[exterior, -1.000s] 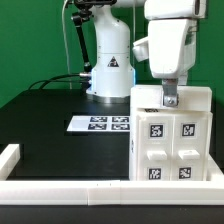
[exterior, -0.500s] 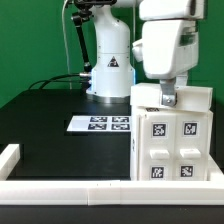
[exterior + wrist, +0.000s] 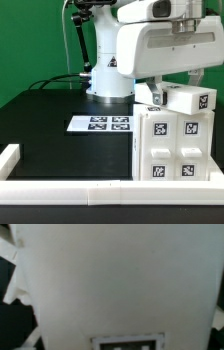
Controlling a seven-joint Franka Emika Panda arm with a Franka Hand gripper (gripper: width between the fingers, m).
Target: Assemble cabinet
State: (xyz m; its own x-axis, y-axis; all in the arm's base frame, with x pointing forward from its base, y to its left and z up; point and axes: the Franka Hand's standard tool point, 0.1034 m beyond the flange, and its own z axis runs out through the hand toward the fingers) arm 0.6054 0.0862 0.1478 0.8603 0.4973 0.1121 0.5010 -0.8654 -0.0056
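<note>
The gripper (image 3: pixel 158 96) hangs low over the top of the cabinet (image 3: pixel 170 145), its fingers showing below the arm's white housing, clamped on the tagged white block. The cabinet stands upright at the exterior view's right, against the white rail (image 3: pixel 60 186) along the table's near edge, with the tagged white block (image 3: pixel 190 100) tilted at its top, seemingly not yet seated, so assembly looks unfinished. The marker board (image 3: pixel 100 124) lies well apart on the black table (image 3: pixel 50 135); the wrist view shows mostly a blurred white surface.
</note>
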